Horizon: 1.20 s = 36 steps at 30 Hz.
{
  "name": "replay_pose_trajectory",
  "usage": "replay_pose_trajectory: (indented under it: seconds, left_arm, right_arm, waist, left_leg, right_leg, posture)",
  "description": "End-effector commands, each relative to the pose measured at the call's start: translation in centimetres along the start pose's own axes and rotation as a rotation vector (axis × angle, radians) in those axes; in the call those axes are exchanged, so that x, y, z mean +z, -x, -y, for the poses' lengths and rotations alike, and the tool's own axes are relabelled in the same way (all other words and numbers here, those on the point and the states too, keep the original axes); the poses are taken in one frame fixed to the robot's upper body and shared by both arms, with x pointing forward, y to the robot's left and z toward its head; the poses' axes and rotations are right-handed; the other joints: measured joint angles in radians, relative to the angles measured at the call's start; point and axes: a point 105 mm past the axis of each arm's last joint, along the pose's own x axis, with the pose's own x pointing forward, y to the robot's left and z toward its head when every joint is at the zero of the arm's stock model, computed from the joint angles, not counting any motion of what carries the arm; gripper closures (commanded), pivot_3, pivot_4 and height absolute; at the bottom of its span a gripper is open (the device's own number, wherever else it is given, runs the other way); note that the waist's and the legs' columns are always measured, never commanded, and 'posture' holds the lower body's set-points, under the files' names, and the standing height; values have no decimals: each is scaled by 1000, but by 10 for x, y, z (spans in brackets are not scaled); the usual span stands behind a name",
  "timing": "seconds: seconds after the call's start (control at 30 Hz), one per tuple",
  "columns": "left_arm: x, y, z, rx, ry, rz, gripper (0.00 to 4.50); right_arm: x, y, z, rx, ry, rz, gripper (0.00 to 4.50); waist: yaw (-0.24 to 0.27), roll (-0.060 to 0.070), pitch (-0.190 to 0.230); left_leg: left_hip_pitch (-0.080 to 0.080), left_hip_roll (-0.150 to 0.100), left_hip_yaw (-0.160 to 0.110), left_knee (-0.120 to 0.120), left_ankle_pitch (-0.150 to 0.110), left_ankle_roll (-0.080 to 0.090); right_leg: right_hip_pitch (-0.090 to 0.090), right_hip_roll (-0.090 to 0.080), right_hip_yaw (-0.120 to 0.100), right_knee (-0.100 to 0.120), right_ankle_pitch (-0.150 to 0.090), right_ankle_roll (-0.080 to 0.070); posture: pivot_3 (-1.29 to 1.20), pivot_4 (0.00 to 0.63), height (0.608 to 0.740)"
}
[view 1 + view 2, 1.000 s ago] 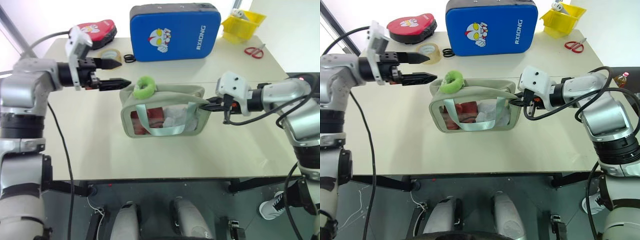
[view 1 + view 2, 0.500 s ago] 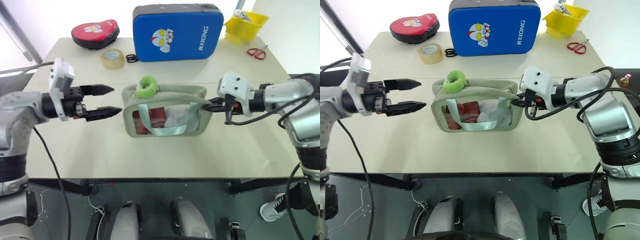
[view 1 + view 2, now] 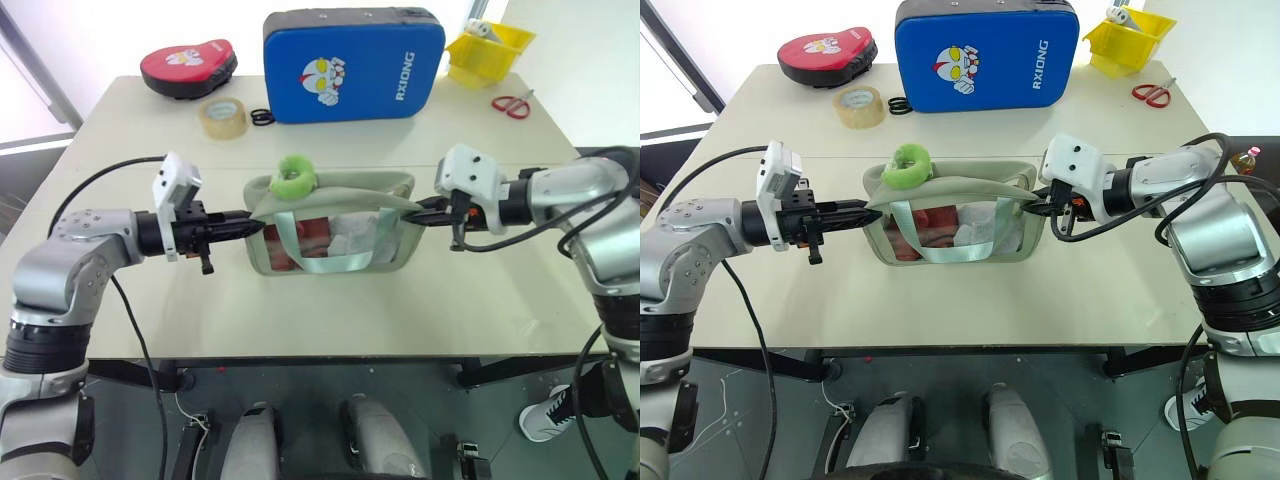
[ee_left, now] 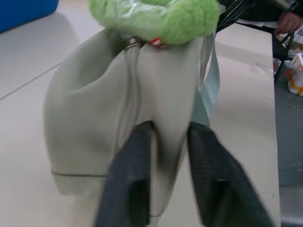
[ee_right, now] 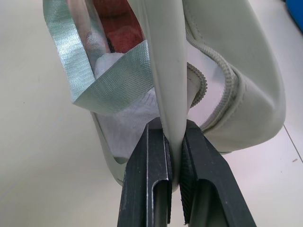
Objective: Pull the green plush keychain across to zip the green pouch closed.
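Now clamped: left pincer [image 3: 250, 226], spread wide and well left of the pale sage-green fabric pouch [image 3: 330, 228] moments ago, pinches that pouch's left end wall. Means both ends anchored, zipper ready for tensioning. Left forearm stretched nearly level over the cream counter [image 3: 300, 310], pointing right. Bright lime-green fuzzy ring keychain [image 3: 293, 175] sits atop the pouch's left end, just above those fingers [image 4: 132, 175], ungripped; zip looks unclosed. Right pincer [image 3: 415, 214] clenched on the pouch's right edge, angled slightly down, pointing left, unmoved. Probably needs one pincer freed for the ring.
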Motion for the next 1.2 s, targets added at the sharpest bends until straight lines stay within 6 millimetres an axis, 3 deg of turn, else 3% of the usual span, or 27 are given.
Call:
replay_pose_trajectory:
  seconds: [0.03,0.13,0.23,0.33,0.37,0.47,0.63,0.73,0.87,0.97,1.2]
  left_arm:
    - [5,-1,1,-4,-38,0,4477]
    - [6,-5,-2,9,-55,-5,4500]
    - [7,-9,-4,9,-74,-8,4500]
    - [6,-10,-5,4,-92,-14,4500]
    - [6,-10,-6,0,-102,-15,4500]
    - [7,-12,-8,-7,-112,-15,4500]
    - [9,-16,-8,-28,-126,-15,4500]
    - [8,-17,-8,-34,-129,-19,4500]
    - [9,-17,-7,-35,-131,-16,4500]
    - [8,-15,-6,-29,-130,-18,4500]
    - [7,-14,-7,-20,-130,-20,4500]
  right_arm:
    - [7,3,-1,-2,23,13,4500]
    - [4,7,-4,21,-3,-3,3407]
    - [14,24,-5,47,1,39,1885]
    - [46,43,0,32,65,202,318]
    - [63,46,0,48,75,284,79]
    - [103,35,-3,95,134,432,79]
    - [137,-18,2,97,199,407,79]
    - [148,-43,1,123,202,367,79]
    - [143,-71,-1,137,204,264,79]
    - [140,-73,-3,160,181,241,859]
    - [135,-71,-6,178,153,220,4332]
  waist:
    - [-1,0,0]
    - [1,0,0]
    - [5,0,0]
    - [6,0,0]
    - [4,0,0]
    - [-5,1,0]
    - [-1,0,0]
    - [5,0,0]
    - [4,0,0]
    - [4,0,0]
    - [1,0,0]
  left_leg:
    - [0,0,0,0,0,0]
    - [0,0,0,0,0,0]
    - [0,0,0,0,0,0]
    - [-1,-1,0,0,0,0]
    - [-1,-1,0,0,0,0]
    - [1,0,0,0,0,0]
    - [2,0,0,-1,0,0]
    - [0,0,0,0,0,0]
    - [-2,0,0,0,0,0]
    - [-2,0,-1,0,0,0]
    - [-2,0,-1,0,0,0]
  right_leg:
    - [0,0,0,0,0,0]
    - [0,0,0,0,0,0]
    - [0,0,0,0,0,0]
    - [0,0,0,-1,0,0]
    - [0,0,0,-1,0,0]
    - [0,0,0,0,0,0]
    - [1,0,-1,0,0,-1]
    - [0,0,-1,0,0,-1]
    - [-1,-2,-1,-1,0,-1]
    - [-1,-2,-2,-1,0,-1]
    - [-1,-1,-2,-1,0,-1]
  posture:
    - [0,150,737]
    - [0,150,737]
    - [0,150,737]
    - [0,150,737]
    - [0,150,737]
    - [0,150,737]
    - [0,150,737]
    - [0,150,737]
    - [0,150,737]
    - [0,150,737]
    - [0,150,737]
